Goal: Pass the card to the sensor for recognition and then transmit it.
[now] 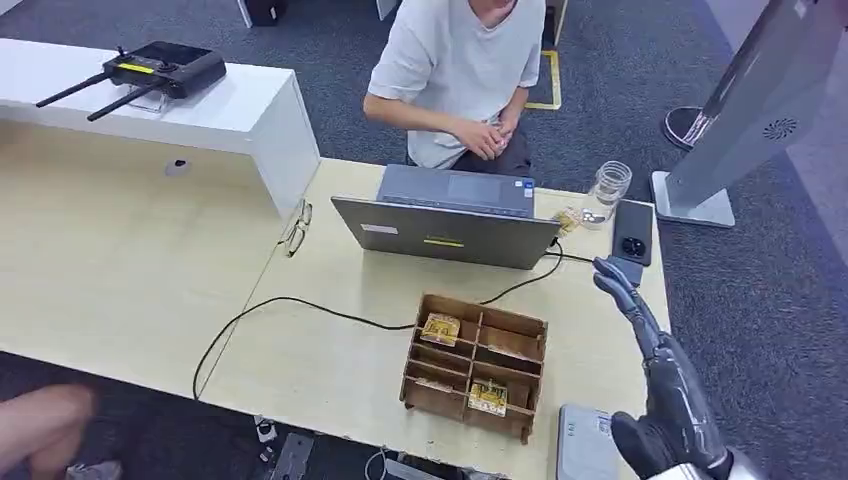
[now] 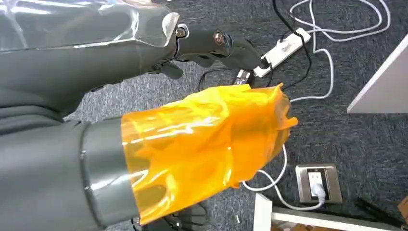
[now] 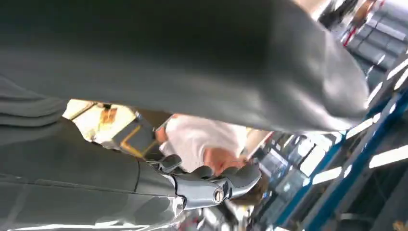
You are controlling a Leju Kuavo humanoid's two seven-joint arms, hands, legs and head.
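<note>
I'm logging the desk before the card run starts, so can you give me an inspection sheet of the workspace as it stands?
Surface: pale wood table, with a raised white counter at its far left.
Job's things: wooden divider box holding cards in two compartments; grey device at the near edge, possibly the sensor.
Clutter: open laptop, glass jar, dark phone, eyeglasses, black antenna unit on the counter.
Hands: right hand raised over the table's right end, fingers extended, holding nothing; left hand hangs over the floor, its thumb wrapped in orange film.
Cables: black cable across the table; white leads and power strip on the carpet.
Surroundings: seated person behind the laptop; grey kiosk stand.
</note>
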